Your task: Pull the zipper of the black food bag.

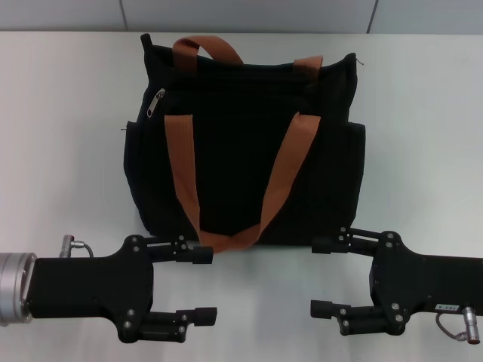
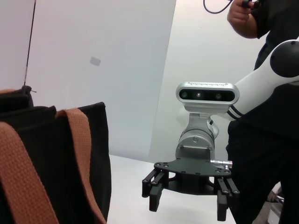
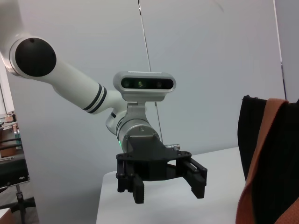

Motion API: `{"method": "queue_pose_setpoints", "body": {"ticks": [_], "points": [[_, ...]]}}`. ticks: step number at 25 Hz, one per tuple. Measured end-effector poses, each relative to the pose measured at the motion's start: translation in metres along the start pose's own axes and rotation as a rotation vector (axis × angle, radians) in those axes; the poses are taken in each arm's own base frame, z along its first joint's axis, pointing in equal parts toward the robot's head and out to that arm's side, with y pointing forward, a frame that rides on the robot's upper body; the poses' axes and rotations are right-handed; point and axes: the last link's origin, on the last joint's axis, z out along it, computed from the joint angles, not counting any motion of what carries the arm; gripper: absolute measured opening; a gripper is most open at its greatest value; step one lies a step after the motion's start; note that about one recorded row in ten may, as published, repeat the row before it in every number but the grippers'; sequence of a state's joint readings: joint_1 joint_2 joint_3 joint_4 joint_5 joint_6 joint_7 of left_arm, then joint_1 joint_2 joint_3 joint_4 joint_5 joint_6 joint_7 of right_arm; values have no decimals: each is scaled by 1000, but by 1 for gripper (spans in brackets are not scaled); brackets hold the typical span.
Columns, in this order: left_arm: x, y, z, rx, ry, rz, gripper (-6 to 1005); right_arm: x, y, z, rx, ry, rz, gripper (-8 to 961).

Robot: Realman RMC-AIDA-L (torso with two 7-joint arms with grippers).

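The black food bag point(image 1: 241, 162) stands in the middle of the white table, its orange-brown handles draped over its near face. The zipper's silver pull tab point(image 1: 156, 102) hangs at the bag's upper left corner. My left gripper point(image 1: 205, 285) is open and empty at the front left, just in front of the bag's base. My right gripper point(image 1: 319, 277) is open and empty at the front right, facing the left one. The left wrist view shows the bag's side point(image 2: 51, 154) and the right gripper point(image 2: 189, 205). The right wrist view shows the bag's edge point(image 3: 254, 154) and the left gripper point(image 3: 168, 186).
The white table point(image 1: 423, 113) stretches to both sides of the bag and back to a grey wall. A person in black clothing point(image 2: 271, 140) stands behind the right arm in the left wrist view.
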State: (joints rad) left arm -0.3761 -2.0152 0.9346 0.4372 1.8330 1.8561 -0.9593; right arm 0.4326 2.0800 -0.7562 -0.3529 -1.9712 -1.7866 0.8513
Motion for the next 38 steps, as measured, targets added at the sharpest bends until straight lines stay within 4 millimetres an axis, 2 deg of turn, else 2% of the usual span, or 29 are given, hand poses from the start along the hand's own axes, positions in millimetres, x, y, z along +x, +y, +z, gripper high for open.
{"method": "queue_pose_setpoints", "body": {"ticks": [12, 18, 20, 24, 29, 30, 31, 33, 34, 35, 36, 38], "points": [[-1, 1, -1, 8, 5, -3, 742, 0, 0, 0, 1, 1, 1, 802], [9, 2, -1, 20, 89, 19, 742, 1, -2, 0, 11, 10, 0, 802], [19, 0, 1, 67, 196, 71, 742, 2, -2, 0, 12, 11, 1, 802], [35, -4, -9, 214, 388, 171, 742, 2, -2, 0, 14, 11, 1, 802], [49, -19, -37, 456, 549, 223, 743, 1, -2, -1, 18, 8, 5, 802], [49, -19, -37, 456, 549, 223, 743, 2, -2, -1, 19, 8, 6, 802], [51, -31, -54, 553, 518, 222, 743, 2, -1, -1, 20, 8, 7, 802], [51, -44, -68, 606, 448, 208, 743, 2, -1, -2, 22, 9, 8, 802], [51, -44, -68, 606, 448, 208, 742, 3, -1, -2, 23, 10, 8, 802], [49, -51, -74, 630, 395, 195, 742, 3, -1, -2, 23, 10, 8, 802], [42, -68, -84, 679, 258, 168, 742, 3, -1, -2, 23, 11, 8, 802], [37, -77, -86, 684, 162, 160, 742, 3, -1, -3, 25, 11, 8, 802]]}}
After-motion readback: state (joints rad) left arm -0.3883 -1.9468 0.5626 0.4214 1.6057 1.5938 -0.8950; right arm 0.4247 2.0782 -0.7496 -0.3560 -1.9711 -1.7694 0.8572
